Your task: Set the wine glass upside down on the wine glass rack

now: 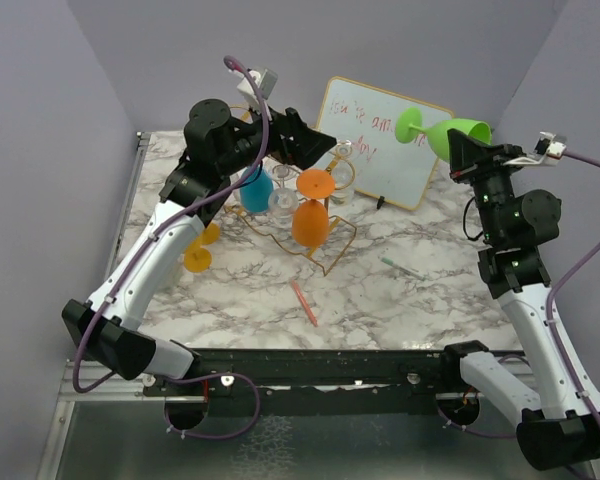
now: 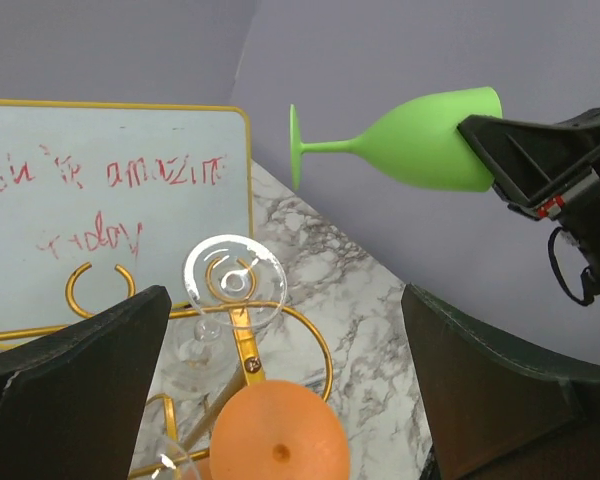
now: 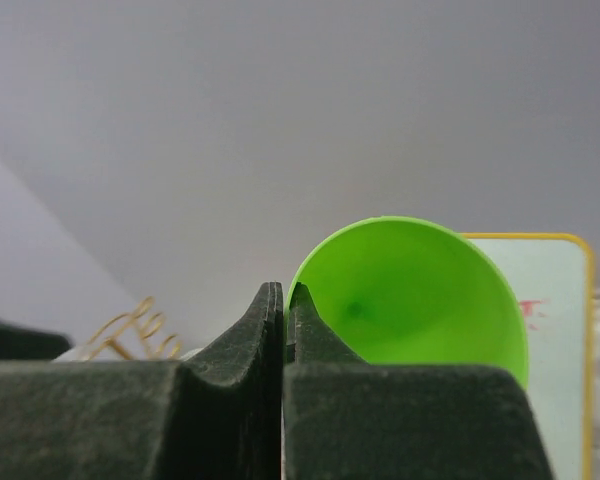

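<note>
Since the rack [image 1: 340,240] holds its other glasses [image 1: 312,222] bowl-down, the green wine glass [image 1: 450,135] hangs sideways in the air, well right of the rack, rim pinched in my right gripper [image 3: 283,300], while my left gripper [image 1: 325,148] gapes above the rack.

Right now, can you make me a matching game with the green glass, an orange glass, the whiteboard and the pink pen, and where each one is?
1 green glass
2 orange glass
3 whiteboard
4 pink pen

A lying flat on the table
B upside down on the gold rack
C held by the right gripper, off the table
D propped up at the back

Pairs: 1-C, 2-B, 3-D, 4-A
</note>
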Action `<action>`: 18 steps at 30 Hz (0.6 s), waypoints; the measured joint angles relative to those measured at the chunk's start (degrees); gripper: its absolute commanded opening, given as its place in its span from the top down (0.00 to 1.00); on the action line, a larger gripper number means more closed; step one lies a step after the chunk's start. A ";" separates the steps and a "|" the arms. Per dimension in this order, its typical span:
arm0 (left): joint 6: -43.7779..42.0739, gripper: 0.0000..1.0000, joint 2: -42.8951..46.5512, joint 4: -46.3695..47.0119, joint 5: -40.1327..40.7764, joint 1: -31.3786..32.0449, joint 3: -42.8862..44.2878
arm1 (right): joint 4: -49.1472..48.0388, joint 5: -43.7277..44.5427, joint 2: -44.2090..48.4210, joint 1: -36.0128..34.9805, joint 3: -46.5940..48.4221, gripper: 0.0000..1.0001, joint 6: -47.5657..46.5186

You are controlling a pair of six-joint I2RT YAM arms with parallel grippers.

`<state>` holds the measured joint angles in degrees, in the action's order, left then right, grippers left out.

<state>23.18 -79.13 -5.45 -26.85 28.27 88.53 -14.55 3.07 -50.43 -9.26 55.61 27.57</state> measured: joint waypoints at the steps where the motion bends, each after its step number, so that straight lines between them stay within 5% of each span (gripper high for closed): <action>1: 0.55 0.01 -0.81 0.39 -0.13 0.11 0.63 | -2.21 -2.40 0.20 0.00 -0.79 0.99 1.01; 12: 3.04 0.09 -6.91 1.77 1.16 1.97 6.95 | -23.89 -21.46 0.13 0.00 -5.68 0.99 12.94; 18: 2.69 0.26 -8.98 2.34 2.86 3.13 9.64 | -30.16 -24.63 -1.60 0.00 -6.60 0.99 17.81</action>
<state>25.87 -88.12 -3.11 -23.99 31.40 98.17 -44.71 -21.56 -52.03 -9.26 49.01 45.39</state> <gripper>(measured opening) 0.849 0.037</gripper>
